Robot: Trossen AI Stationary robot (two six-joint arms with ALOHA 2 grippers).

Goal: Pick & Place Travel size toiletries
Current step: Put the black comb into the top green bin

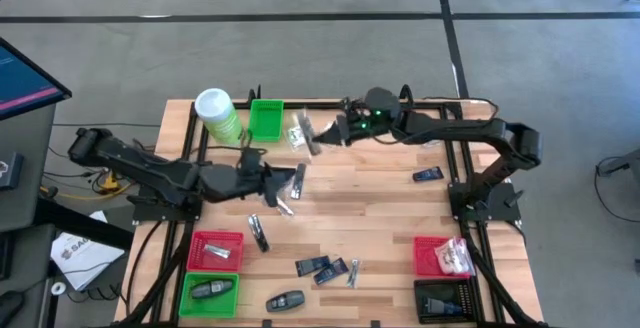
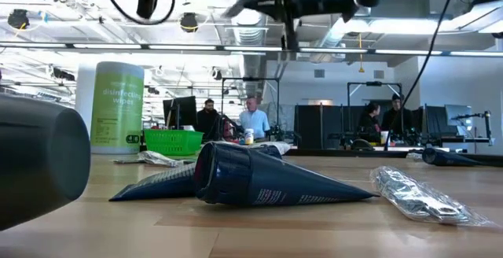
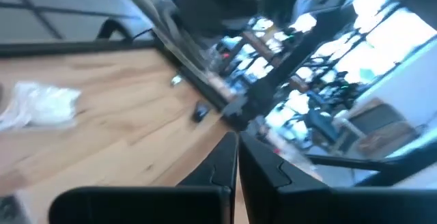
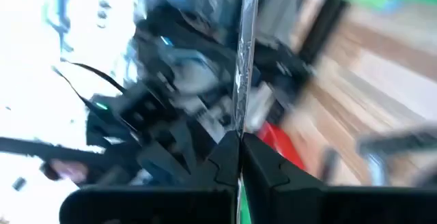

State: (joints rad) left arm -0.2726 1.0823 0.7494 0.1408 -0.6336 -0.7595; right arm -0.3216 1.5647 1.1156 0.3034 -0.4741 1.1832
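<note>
My right gripper (image 1: 322, 140) (image 4: 239, 138) hangs over the far middle of the table, beside the green bin (image 1: 265, 118), shut on a silvery packet (image 1: 305, 133). My left gripper (image 1: 292, 179) (image 3: 236, 142) is raised over the table's middle, shut on nothing. Other travel size toiletries lie flat on the wood: dark packets (image 1: 312, 265) (image 1: 428, 175), a silvery one (image 1: 283, 206) and a black oval piece (image 1: 285, 301). My left gripper has a slim dark packet (image 1: 299, 171) close to its fingertips in the high view, but the packet lies on the table. Its wrist view shows only the shut fingers (image 3: 222, 166), with nothing between them. My right gripper pinches the silvery packet's end (image 4: 240, 125) between its two fingers. The packet shows edge-on and sticks straight out past the fingertips, lifted clear of the table.
A tall green canister (image 1: 217, 116) stands at the far left. A red bin (image 1: 215, 251) and a green bin (image 1: 210, 290) sit near left, a red bin (image 1: 440, 256) and a black bin (image 1: 445, 301) near right. Bare wood lies at mid-right.
</note>
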